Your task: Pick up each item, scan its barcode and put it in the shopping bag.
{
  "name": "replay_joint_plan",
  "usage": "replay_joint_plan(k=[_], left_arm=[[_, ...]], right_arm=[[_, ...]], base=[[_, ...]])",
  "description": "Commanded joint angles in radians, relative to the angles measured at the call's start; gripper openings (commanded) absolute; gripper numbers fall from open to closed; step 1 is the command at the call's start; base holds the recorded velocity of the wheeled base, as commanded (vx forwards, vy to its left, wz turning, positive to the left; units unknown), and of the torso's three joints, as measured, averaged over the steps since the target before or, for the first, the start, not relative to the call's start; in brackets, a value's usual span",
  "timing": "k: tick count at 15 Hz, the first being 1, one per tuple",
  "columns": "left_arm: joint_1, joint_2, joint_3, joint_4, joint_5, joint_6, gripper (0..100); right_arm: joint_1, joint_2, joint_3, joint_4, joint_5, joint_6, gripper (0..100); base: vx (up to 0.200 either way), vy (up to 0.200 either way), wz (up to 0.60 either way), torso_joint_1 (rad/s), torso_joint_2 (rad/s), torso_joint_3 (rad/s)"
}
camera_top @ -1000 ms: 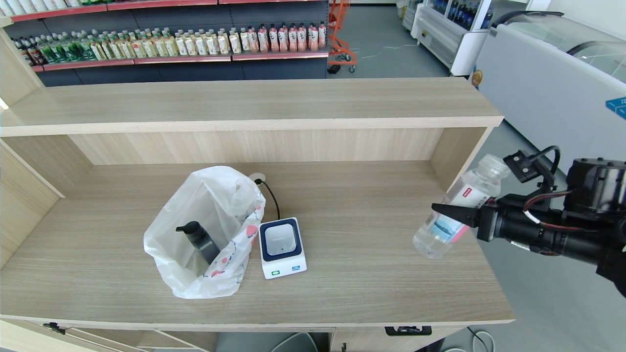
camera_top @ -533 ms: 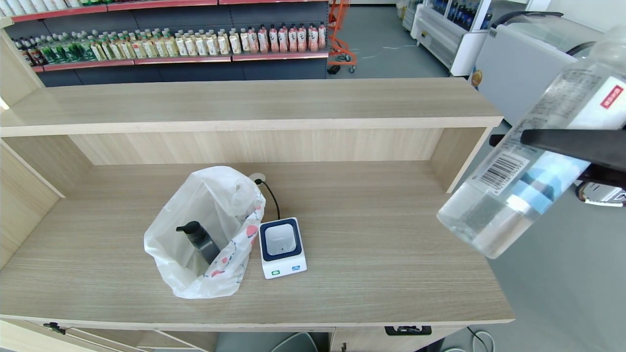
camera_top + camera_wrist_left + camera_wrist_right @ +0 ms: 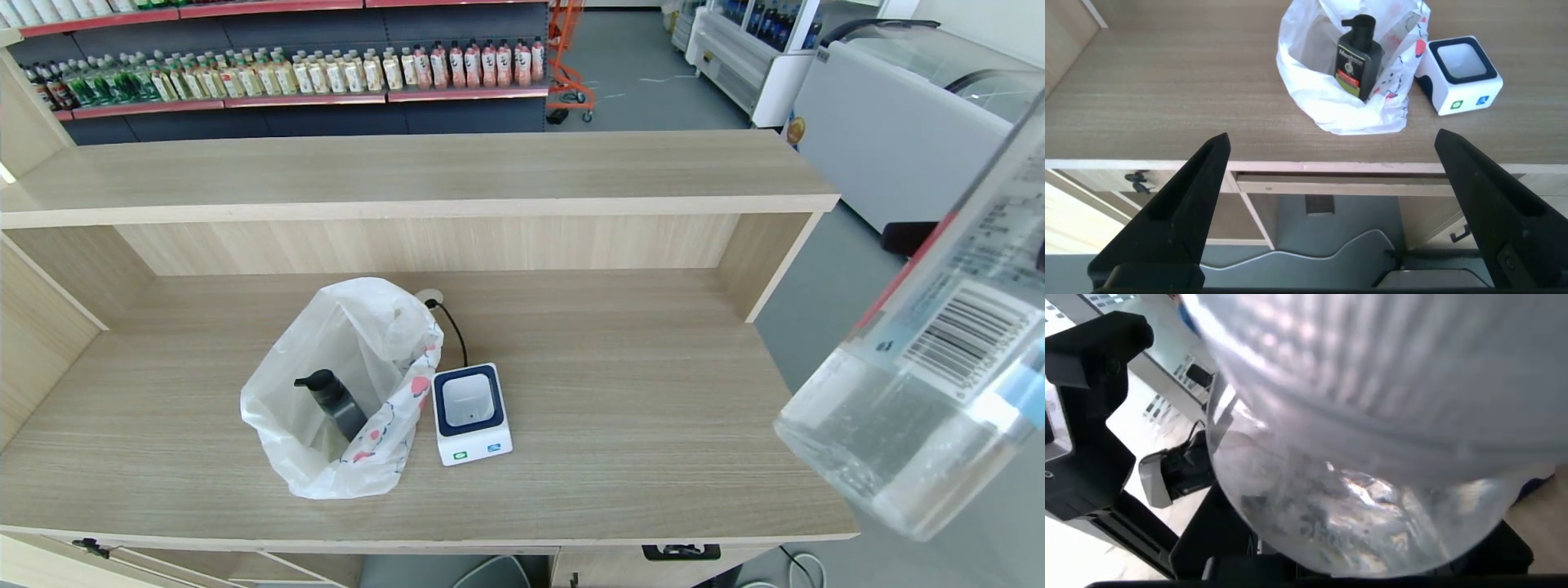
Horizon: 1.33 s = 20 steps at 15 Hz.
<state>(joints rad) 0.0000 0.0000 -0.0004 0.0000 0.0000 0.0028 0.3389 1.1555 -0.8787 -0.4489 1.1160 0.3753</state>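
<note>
**Right pincer (image 3: 1355,563) pinching a water bottle (image 3: 922,392), far right of the scanner (image 3: 472,412)**

You see the bottle held aloft and tilted, well to the right of the scanner and out past the end of the counter (image 3: 637,392). Its body hides most of the fingers, so the grip is judged from the bottle hanging in mid-air. The left pincer (image 3: 1333,140) is spread wide with nothing between its fingers. It hangs in front of the shopping bag, off the counter's near edge.

Risks for you to weigh:

- **Drop.** The bottle is round, smooth and holds water. A loose pinch could let it slide or twist, and from this spot it would likely fall to the floor, not the counter.
- **Missed scan.** The barcode (image 3: 963,335) faces up toward the head camera. Unless it is turned toward the scanner's window, it probably will not read.
- **Collision.** The shopping bag (image 3: 277,392) stands touching the scanner's left side, with a black pump bottle (image 3: 333,400) leaning inside. A low sweep could shove the scanner, or fold the bag's limp mouth shut.
</note>
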Motion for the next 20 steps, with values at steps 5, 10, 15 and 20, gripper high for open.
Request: replay_joint_plan(k=[5,10,15,20], left_arm=[[0.0,0.002,0.0,0.0,0.0,0.0,100],[0.0,0.002,0.0,0.0,0.0,0.0,100],[0.0,0.002,0.0,0.0,0.0,0.0,100],[0.0,0.002,0.0,0.0,0.0,0.0,100]], right_arm=[[0.103,-0.014,-0.034,0.007,0.007,0.001,0],[0.144,-0.057,-0.009,0.007,0.005,-0.003,0],[0.16,-0.139,0.035,0.001,0.004,-0.015,0],[0.138,-0.221,0.078,0.01,0.002,-0.047,0]], base=[[0.0,0.0,0.0,0.0,0.0,0.0],[0.0,0.0,0.0,0.0,0.0,0.0],[0.0,0.0,0.0,0.0,0.0,0.0],[0.0,0.0,0.0,0.0,0.0,0.0]])
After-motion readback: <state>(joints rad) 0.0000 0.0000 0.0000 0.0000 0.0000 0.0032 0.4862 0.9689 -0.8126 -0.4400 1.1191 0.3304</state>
